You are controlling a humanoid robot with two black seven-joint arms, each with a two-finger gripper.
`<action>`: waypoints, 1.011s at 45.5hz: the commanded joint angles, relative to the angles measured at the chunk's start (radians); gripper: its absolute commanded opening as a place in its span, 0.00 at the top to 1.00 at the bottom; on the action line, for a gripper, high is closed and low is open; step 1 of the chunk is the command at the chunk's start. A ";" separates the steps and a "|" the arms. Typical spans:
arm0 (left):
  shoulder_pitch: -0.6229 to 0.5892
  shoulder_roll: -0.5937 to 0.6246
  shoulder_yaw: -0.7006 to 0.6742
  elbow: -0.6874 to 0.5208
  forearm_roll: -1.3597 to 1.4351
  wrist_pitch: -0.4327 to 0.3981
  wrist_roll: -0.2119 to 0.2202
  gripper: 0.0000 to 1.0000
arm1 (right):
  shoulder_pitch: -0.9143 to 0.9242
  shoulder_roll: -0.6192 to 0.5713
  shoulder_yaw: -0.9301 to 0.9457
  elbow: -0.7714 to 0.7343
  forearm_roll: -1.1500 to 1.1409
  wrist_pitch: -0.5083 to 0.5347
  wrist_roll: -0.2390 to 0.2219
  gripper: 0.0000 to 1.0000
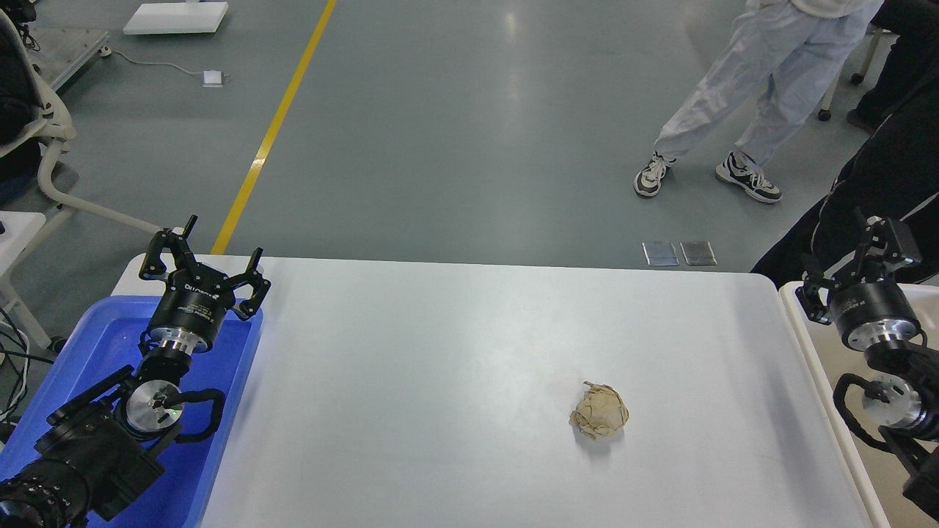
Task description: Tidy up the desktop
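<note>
While we look down from our head, the desktop [455, 352] fills the middle of the view, a wide glossy white top with rounded far corners, running from the blue tray on the left to the cream bin on the right. On it lies a crumpled ball of tan paper [599, 411], right of centre and toward the near edge, well apart from both of our arms, with bare white surface all around it. Our left gripper [203, 256] hangs over the far end of the blue plastic tray [220, 411], close to the far left corner of the desktop; its fingers are spread wide with nothing between them. The arm behind it comes in from the near left corner and lies above the tray, so much of the tray's floor is hidden. Our right gripper [857, 258] hangs over the far end of the cream-white bin [818, 352], just beyond the right edge of the desktop; its fingers stand apart and hold nothing, though it shows dark against a dark-clad figure behind it. Past the table, grey floor stretches away with a yellow line [275, 125] running toward the far side on the left. A person in pale trousers and sneakers [733, 95] stands on the far right, and two small metal plates [678, 253] lie on the floor just beyond the table's far edge.
</note>
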 commanded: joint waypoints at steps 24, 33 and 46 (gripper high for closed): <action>0.000 0.000 0.000 0.000 0.000 0.000 0.000 0.00 | -0.007 -0.031 0.012 0.001 0.013 0.000 0.000 0.00; 0.000 0.000 0.000 0.000 0.000 0.000 0.000 0.00 | -0.009 -0.041 0.006 0.000 0.013 0.001 0.000 0.00; 0.000 0.000 0.000 0.000 0.000 0.000 0.000 0.00 | -0.007 -0.043 0.003 0.001 0.013 0.001 0.000 0.00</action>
